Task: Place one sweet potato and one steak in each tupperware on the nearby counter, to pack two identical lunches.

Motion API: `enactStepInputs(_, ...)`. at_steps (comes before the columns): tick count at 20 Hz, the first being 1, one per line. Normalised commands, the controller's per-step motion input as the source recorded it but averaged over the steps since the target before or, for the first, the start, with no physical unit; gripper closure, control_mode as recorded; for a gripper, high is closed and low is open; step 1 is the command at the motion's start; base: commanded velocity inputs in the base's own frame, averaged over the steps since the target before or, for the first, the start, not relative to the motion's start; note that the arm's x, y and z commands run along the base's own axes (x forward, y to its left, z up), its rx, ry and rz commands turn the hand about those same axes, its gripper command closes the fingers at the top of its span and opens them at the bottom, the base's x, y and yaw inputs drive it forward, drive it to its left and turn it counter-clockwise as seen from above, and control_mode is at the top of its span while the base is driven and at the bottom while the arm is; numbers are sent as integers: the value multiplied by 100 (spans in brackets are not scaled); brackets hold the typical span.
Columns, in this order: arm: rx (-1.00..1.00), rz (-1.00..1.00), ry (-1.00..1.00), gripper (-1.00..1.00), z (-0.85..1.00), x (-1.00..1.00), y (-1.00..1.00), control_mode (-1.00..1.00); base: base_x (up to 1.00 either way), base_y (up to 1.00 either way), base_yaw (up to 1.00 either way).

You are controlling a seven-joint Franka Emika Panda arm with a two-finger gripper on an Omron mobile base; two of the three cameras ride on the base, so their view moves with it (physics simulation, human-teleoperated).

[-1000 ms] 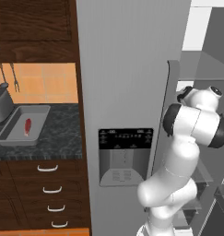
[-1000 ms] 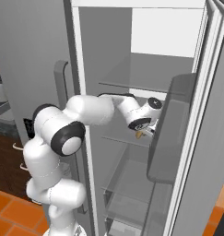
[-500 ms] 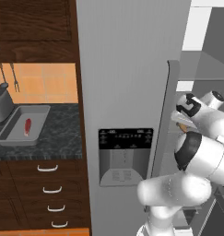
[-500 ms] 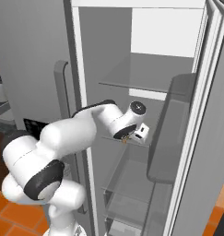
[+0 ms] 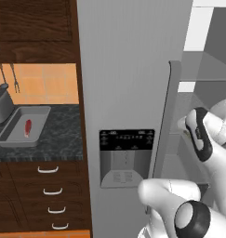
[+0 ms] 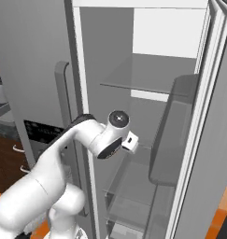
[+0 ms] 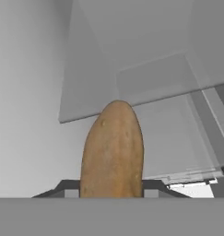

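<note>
Tan-orange sweet potato [image 7: 112, 152] sits clamped between the gripper [image 7: 111, 192] fingers, inside the open fridge [image 6: 147, 116]; left of the fridge, one tupperware [image 5: 12, 139] holds a steak [image 5: 28, 128].

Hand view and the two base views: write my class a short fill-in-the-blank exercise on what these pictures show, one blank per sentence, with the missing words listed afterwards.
1. In the hand view, the gripper is shut on a tan-orange ______.
2. The tupperware on the dark counter holds one small red ______.
3. In the right base view, the fridge door beside the arm stands ______.
4. Below that counter, the drawer handles are coloured ______.

Missing words: sweet potato; steak; open; white
</note>
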Motion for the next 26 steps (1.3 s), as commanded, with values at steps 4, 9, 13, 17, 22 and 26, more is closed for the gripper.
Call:
enactStepInputs(4,0,-2,0,100,55,-100,23,-100,0,0,0)
enactStepInputs(9,-2,-2,0,100,57,-99,54,-100,0,0,0)
enactStepInputs(13,-14,-3,3,100,37,-70,95,-100,0,0,0)
enactStepInputs(17,-5,3,7,100,-8,-8,21,100,-15,7,2)
enactStepInputs(22,0,0,0,100,0,0,0,100,-69,81,11)
enactStepInputs(26,0,0,0,100,0,0,0,100,-23,100,27)
